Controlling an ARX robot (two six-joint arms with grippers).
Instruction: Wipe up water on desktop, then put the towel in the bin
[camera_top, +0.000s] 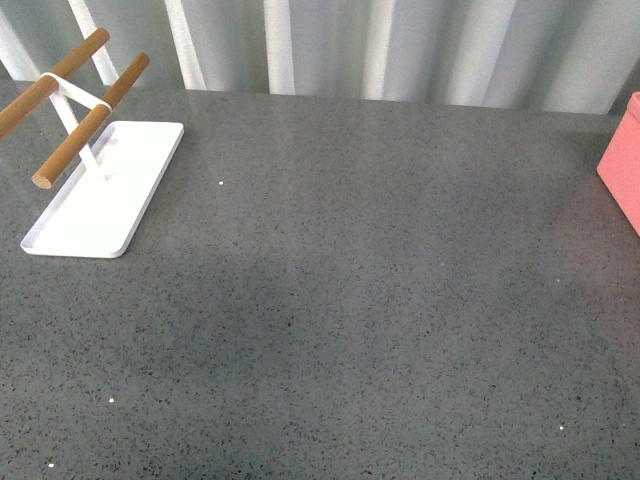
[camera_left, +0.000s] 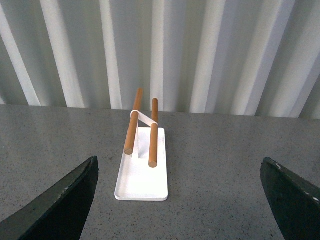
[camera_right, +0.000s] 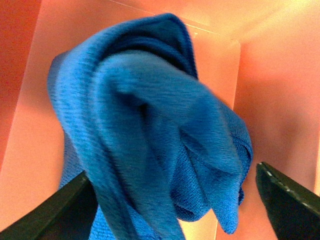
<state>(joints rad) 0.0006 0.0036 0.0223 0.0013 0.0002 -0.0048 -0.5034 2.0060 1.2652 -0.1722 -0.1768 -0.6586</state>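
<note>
**Soft blue towel is let go inside the pink bin**

The towel (camera_right: 150, 135) is seen only from the right wrist camera. It fills that view as a bunched, drooping mass of thick blue pile, with salmon-pink walls of the bin (camera_right: 280, 100) on all sides behind it. So it is inside or just over the bin's opening, blurred in part. The right hand (camera_right: 175, 205) has its two dark fingers (camera_right: 290, 205) standing wide apart at either side of the cloth. They no longer pinch any fold.

The towel looks light, limp and fluffy. It will sag and fold under its own weight, cannot break, and is likely a little damp and clingy. A pinch on a thick gathered fold holds it best; a single edge would let it unfurl and drape over the rim.

In the front view the counter (camera_top: 340, 300) shows no puddle, and only a corner of the bin (camera_top: 625, 165) shows at the far right. The white tray (camera_top: 100, 200) with wooden rods (camera_top: 95, 120) sits far left. The left hand (camera_left: 177, 200) is spread wide and empty, facing that tray.
</note>
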